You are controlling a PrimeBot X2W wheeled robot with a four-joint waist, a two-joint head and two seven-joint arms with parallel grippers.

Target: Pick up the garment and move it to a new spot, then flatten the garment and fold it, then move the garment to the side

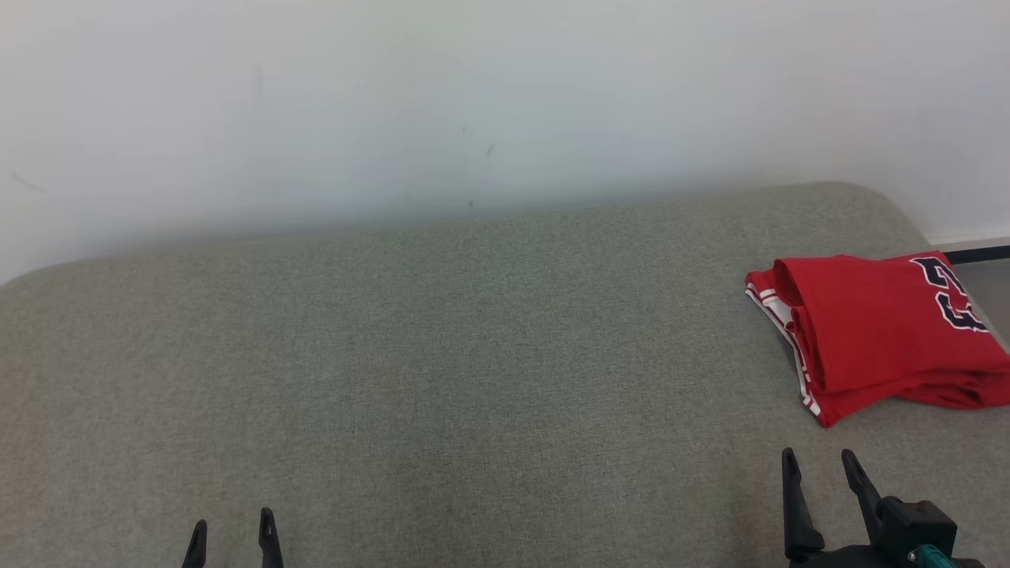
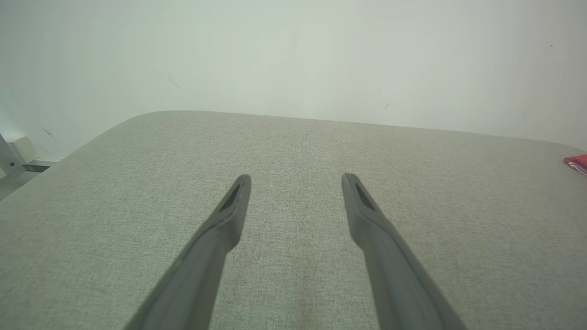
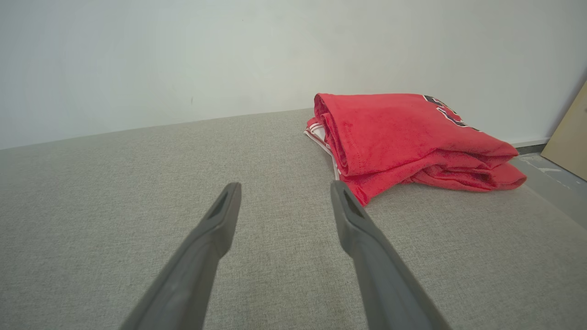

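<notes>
grippers first, since they're nearest. left gripper (image 1: 233,519) sits low at the near left, jaws wide, nothing in them. right gripper (image 1: 817,454) is at the near right, jaws just as wide and empty, with bare pad (image 1: 442,355) between its tips and the cloth.

further back on the right lies the garment (image 1: 876,331), red, folded into a thick bundle, close to the pad's right edge and not far from the wall (image 1: 473,95).

progress-wise, we'd say it looks pretty much done: it's folded, it's off to the side, and nobody's holding it. can't see anything left except maybe tidying the looser layers at the near right.

its long axis runs roughly left to right across the pad, a bit skewed. the white-striped edge faces left toward the middle, and the dark number print sits at the far right end.
</notes>
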